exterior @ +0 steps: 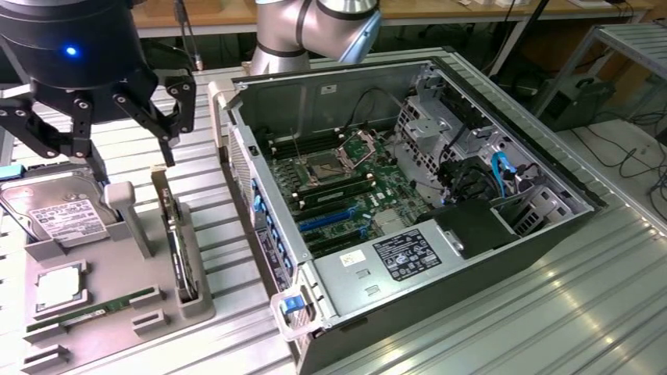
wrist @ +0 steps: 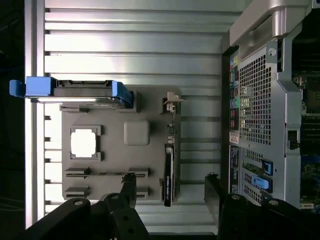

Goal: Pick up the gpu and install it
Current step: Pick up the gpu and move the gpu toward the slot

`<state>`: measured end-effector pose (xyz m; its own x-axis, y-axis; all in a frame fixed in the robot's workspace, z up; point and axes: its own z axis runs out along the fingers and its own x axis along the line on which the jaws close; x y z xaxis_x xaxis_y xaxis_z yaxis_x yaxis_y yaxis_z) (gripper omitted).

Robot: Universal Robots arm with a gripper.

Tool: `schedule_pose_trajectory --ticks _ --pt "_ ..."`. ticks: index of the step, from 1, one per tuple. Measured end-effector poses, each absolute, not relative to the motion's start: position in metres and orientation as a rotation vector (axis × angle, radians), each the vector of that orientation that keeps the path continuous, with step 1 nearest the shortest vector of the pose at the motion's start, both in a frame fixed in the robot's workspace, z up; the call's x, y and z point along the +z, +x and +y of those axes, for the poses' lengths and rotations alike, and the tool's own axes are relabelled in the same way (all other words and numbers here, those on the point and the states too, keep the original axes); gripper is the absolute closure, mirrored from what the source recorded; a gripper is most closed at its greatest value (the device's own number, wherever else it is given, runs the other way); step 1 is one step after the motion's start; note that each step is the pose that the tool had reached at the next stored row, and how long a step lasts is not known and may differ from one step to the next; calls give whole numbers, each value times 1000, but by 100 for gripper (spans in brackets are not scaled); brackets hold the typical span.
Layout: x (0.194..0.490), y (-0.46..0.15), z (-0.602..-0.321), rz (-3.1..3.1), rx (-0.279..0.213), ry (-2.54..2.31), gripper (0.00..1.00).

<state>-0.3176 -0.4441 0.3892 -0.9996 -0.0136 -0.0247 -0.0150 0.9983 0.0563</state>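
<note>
We are looking at the gpu (wrist: 168,170), a thin green circuit-board card with a silver metal end bracket. It is standing on its long edge in a slot of the grey moulded holder tray (wrist: 112,160), so it is showing to us edge-on as a dark narrow strip. It is sitting below the gap of the black, multi-fingered gripper (exterior: 130,160), whose jaws are hanging spread wide, pinching nothing and touching nothing. The card's long axis is running across the line that joins the fingers (wrist: 127,187), so one finger is facing each flat side and the thin dimension is lying between them. The single arm is hovering well above the card; we cannot tell how far along the card's length the jaws are centred. Beyond one finger, the same tray is carrying a boxy silver hard drive with blue plastic rails (exterior: 62,211). Beyond the other finger, the open dark-grey computer case (exterior: 312,101) is lying on its side on the ribbed metal table (exterior: 521,312), with its green motherboard and blue expansion slots (exterior: 328,219) facing up. The card's fan face is turned out of sight, its lower edge is sunk in the holder, and the finger bases are cut off in the wrist view.
</note>
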Motion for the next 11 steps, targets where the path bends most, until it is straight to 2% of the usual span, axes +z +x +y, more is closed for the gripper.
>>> schedule_pose_trajectory --ticks 11 --pt "387 -312 -444 3116 89 -100 34"
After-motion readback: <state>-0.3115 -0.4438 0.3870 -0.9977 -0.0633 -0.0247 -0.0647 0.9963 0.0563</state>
